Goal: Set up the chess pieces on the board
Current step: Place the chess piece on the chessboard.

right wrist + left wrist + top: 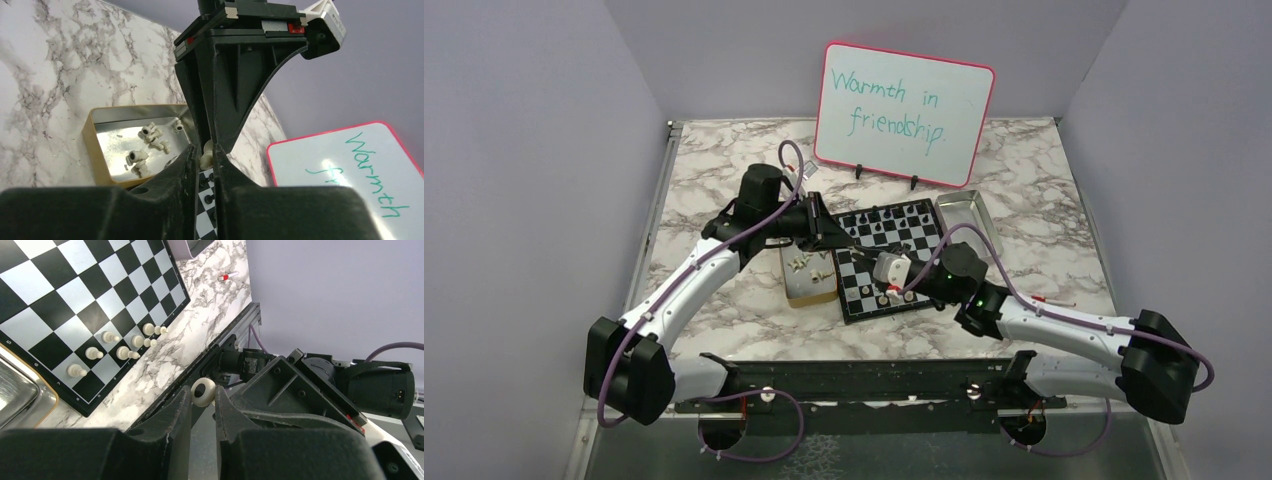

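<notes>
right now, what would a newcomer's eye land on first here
The pink-framed whiteboard reading "Warmth in friendship" stands at the back. In the middle, at the chessboard, the left hand and right hand both pinch the same cream chess piece.

Box (810,297) left of board (864,276), tray (969,215) right

Whiteboard (904,113), top view: "Warmth in friendship." in green handwriting across two lines, "Warmth in" above and "friendship." below.
Whiteboard, right wrist view: only "Warmth" and the opening letters "fr" show; the gripper and the frame edge hide the rest.
Board (75,295), left wrist view: a small pale "5" stands on the black border; the digits further along are "6" and "7".
</notes>
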Tool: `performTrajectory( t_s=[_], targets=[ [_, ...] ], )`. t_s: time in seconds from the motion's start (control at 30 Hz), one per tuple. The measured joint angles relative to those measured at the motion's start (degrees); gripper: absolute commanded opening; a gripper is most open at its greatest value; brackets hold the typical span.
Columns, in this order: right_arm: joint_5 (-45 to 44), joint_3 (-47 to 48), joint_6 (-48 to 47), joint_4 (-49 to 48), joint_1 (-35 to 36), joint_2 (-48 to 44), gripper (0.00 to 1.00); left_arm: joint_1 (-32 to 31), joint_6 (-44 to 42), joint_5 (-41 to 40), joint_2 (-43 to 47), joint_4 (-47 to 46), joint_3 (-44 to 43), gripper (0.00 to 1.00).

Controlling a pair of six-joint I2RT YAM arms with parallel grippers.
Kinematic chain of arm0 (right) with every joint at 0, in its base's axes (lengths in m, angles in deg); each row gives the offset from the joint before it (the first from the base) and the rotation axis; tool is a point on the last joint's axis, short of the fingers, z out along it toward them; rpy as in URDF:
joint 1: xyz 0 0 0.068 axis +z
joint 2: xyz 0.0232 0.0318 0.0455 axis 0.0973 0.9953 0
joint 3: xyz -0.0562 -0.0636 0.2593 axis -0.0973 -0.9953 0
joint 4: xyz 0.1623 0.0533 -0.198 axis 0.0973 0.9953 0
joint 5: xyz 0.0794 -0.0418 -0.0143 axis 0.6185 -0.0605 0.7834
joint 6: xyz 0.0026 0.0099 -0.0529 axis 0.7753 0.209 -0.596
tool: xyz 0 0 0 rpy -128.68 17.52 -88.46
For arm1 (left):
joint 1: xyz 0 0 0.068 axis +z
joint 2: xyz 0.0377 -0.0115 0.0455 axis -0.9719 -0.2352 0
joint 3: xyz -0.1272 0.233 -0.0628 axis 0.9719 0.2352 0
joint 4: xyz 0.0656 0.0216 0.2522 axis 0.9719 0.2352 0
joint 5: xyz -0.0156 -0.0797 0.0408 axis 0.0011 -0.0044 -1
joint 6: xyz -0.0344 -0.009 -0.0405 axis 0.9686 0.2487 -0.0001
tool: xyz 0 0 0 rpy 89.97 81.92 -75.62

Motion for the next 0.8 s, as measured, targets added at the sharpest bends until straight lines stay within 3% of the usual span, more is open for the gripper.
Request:
performTrajectory(
  t_s=[0.2,0.3,0.63,0.8],
  targets=[
    [-0.9,-0.8,1.3,-2.3,0.1,0.1,0.01,0.3,2.3,0.4,0.7,-2.1,1.2,0.04],
    [-1.3,-1.4,1.8,-3.4,0.1,0.1,0.01,0.3,3.6,0.5,0.9,-3.6,2.1,0.07],
    [-5.0,-3.2,5.9,-5.2,0.4,-2.5,0.01,0.2,5.7,1.3,1.8,-5.8,3.4,0.58],
    [-10.2,-3.1,13.6,-2.7,0.4,-5.9,0.01,0.2,4.9,1.2,2.1,-6.0,3.6,0.73]
  ],
)
